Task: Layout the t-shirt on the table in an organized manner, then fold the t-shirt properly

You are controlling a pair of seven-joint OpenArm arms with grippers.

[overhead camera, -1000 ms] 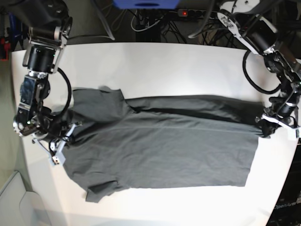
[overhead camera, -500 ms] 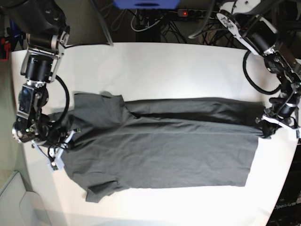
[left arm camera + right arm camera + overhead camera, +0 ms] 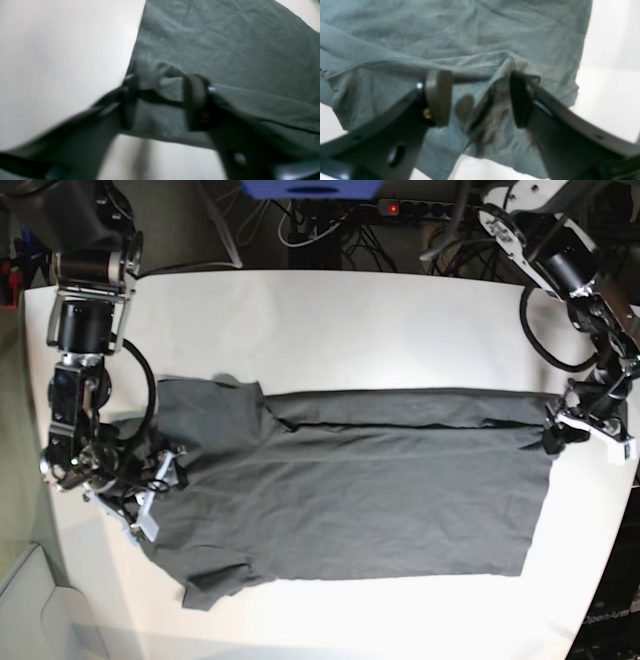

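The dark grey t-shirt (image 3: 380,490) lies spread across the white table (image 3: 350,320), sleeves and neck to the left, hem to the right, with a long fold along its far side. My right gripper (image 3: 158,488) stands open over the left sleeve area. In the right wrist view its fingers (image 3: 438,97) sit wide apart with a loose ridge of t-shirt (image 3: 470,32) between them. My left gripper (image 3: 553,437) is at the hem's far right corner. There its fingers (image 3: 195,100) are apart, open around a slack bunch of t-shirt (image 3: 225,50).
Cables and a power strip (image 3: 400,208) lie behind the table's far edge. The shirt's hem ends close to the table's right edge (image 3: 610,510). Bare white tabletop (image 3: 62,50) shows beside the left gripper and beyond the shirt's far side.
Both grippers have opened and let go of the shirt. The cloth has settled flatter on the table. The right gripper has shifted a little inward over the sleeve.
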